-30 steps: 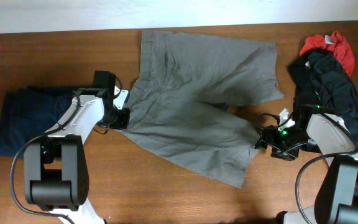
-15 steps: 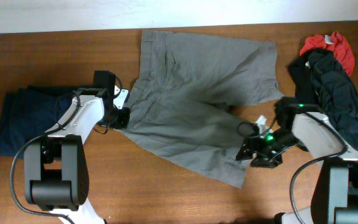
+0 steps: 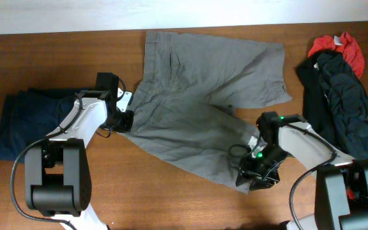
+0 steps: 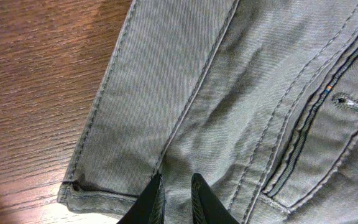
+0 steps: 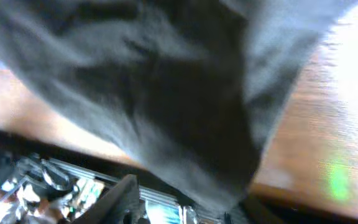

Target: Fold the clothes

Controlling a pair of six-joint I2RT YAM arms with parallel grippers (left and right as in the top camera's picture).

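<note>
At the far left of the table [image 3: 43, 57] we see a dark navy garment [image 3: 27, 121] lying in a flat, folded block, just beside the left arm's base. From there the left arm reaches right to the edge of the grey shorts [image 3: 203, 89]. The left gripper [image 3: 125, 120] sits on the shorts' left side, near the waistband end. In the left wrist view the left gripper [image 4: 177, 184] has its two dark fingertips [image 4: 156, 198] drawn close together, with grey cloth lying flat beneath them, right along a stitched seam. So we read it as slightly open over the shorts [image 4: 185, 81]. To the right in that view we make out a pocket opening [image 4: 303, 130] and a small buttonhole [image 4: 344, 101], while bare wood shows at the left.

The shorts lie spread out across the middle of the table. One leg reaches towards the far edge and the other runs diagonally down to the right, with some creases where the two legs meet.

Further right, the right gripper [image 3: 246, 179] is at the hem of the lower leg, on the near right corner of the cloth. The right wrist view is badly blurred. Grey cloth [image 5: 166, 106] hangs across most of it with wood behind, and we cannot tell whether these jaws are apart or closed on the hem.

At the far right a black garment [image 3: 340, 96] lies crumpled with a red garment [image 3: 337, 45] at its top, well apart from the shorts.
</note>
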